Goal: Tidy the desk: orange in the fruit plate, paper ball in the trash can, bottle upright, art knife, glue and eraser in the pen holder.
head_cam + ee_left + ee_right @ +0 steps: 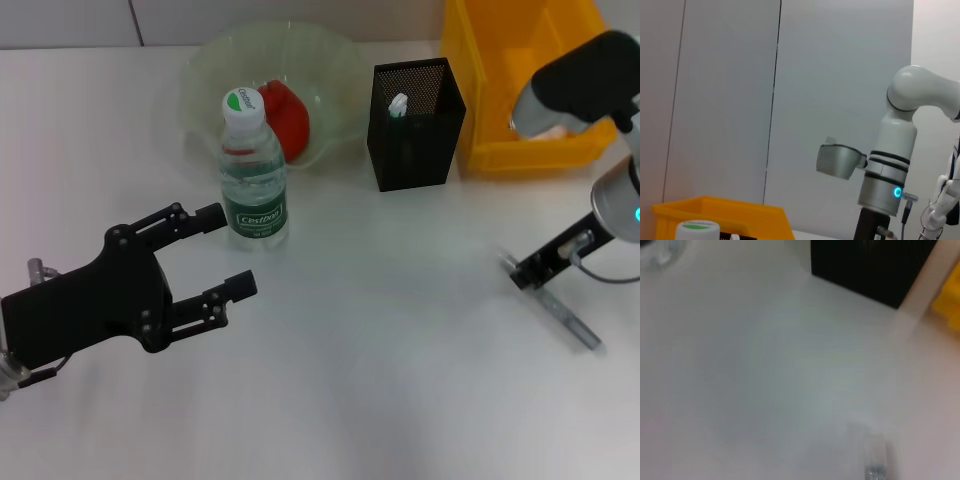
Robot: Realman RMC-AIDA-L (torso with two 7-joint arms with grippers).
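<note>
We see a white desk point(380, 400) stretching across the head view. At its far right corner stands a yellow bin point(520, 90), the biggest thing on it, open at the top; its rim also shows low in the left wrist view point(720, 212). Left of the bin, at the far edge, sits a clear, pale green fruit plate point(270, 85) with a scalloped rim, and in it lies an orange point(285, 118) that looks more red-orange than orange, partly hidden behind the bottle.

Our left gripper point(225, 250) hovers over the near left part of the desk, black, its two fingers spread wide and holding nothing; the upper fingertip ends just beside the bottle's label.

The bottle point(253, 170) stands upright just in front of the plate. It is clear plastic with water inside, a green label round its lower half and a white cap with a green top; that cap also peeks into the left wrist view point(697, 229).

Between the plate and the bin stands a black mesh pen holder point(415, 125), square and upright, with a small white and green object point(398, 104) poking up inside; we cannot tell what it is.

Our right gripper point(535, 268) is low over the desk at the right; we cannot tell how its jaws stand. A thin grey art knife point(570, 320) is right at its tip.
</note>
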